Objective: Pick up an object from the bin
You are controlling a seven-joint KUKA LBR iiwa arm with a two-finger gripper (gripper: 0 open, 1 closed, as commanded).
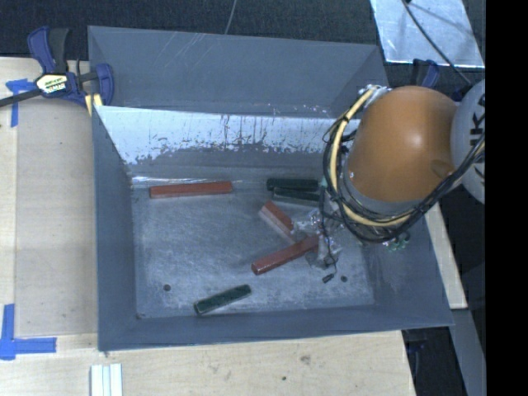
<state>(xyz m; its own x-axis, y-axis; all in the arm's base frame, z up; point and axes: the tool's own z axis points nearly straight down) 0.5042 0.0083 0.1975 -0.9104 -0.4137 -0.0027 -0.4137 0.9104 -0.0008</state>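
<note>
Bin of grey metal (115, 246) seen from above and slightly to one side, with sloping walls and a scuffed flat floor. The robot arm (470, 151) reaches in from the right. Its wrist wears a rounded orange cover (404, 143) ringed by looped yellow and black cables, and it tilts down toward the right half of the floor. Below the cover, the small metal claw (324, 247) sits low at the right end of a slanting reddish-brown flat bar (280, 259) near the middle of the floor. Whether the claw is spread or pressed together cannot be told. Just beside it, up and to the left, lies a short pinkish-brown block (275, 217), with a blackish-green bar (293, 190) behind that at the back wall. Well apart lie a long reddish-brown strip (191, 190) at back left and a dark green stick (223, 299) at the front.
</note>
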